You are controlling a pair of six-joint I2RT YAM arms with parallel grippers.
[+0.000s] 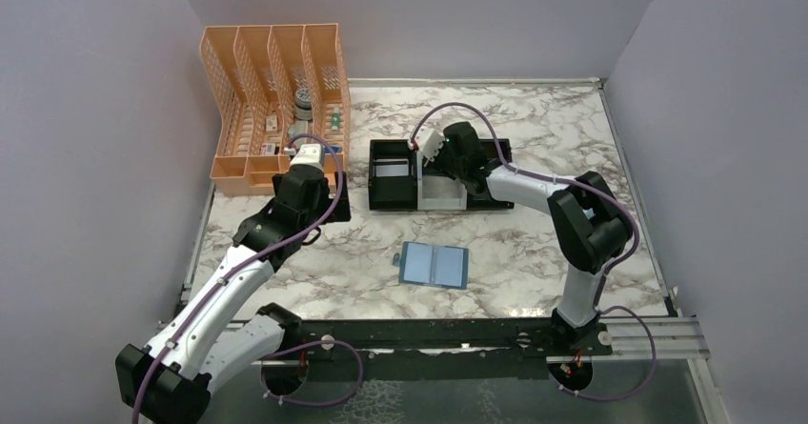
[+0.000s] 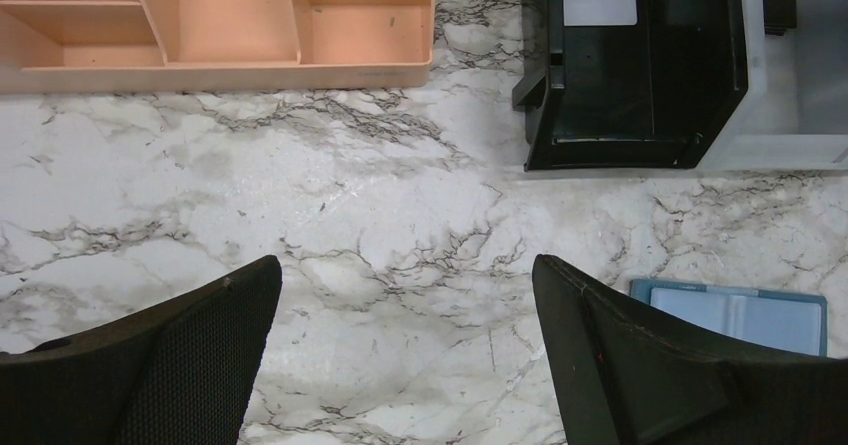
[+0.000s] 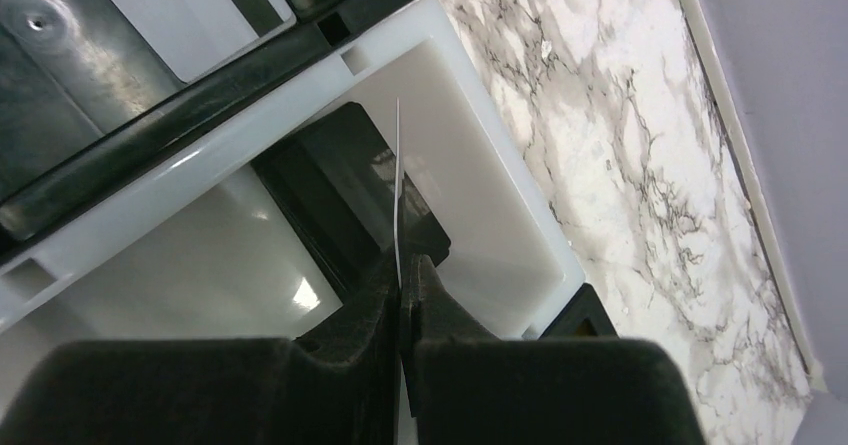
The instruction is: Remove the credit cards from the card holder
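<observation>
The card holder (image 1: 434, 265), a teal-blue wallet, lies open and flat on the marble in front of the tray; its corner (image 2: 740, 315) also shows in the left wrist view. My right gripper (image 3: 405, 265) is shut on a thin credit card (image 3: 399, 180) seen edge-on, held upright over the tray's white middle compartment (image 3: 480, 165). A dark flat shape (image 3: 340, 190) lies in that compartment under the card. A silver-grey card (image 1: 391, 168) rests in the tray's left black compartment. My left gripper (image 2: 407, 265) hangs open over bare marble, left of the wallet.
The black-and-white three-compartment tray (image 1: 495, 200) stands mid-table behind the wallet. An orange mesh file organiser (image 1: 272, 110) with small items stands at the back left. Purple-grey walls close in the table on three sides.
</observation>
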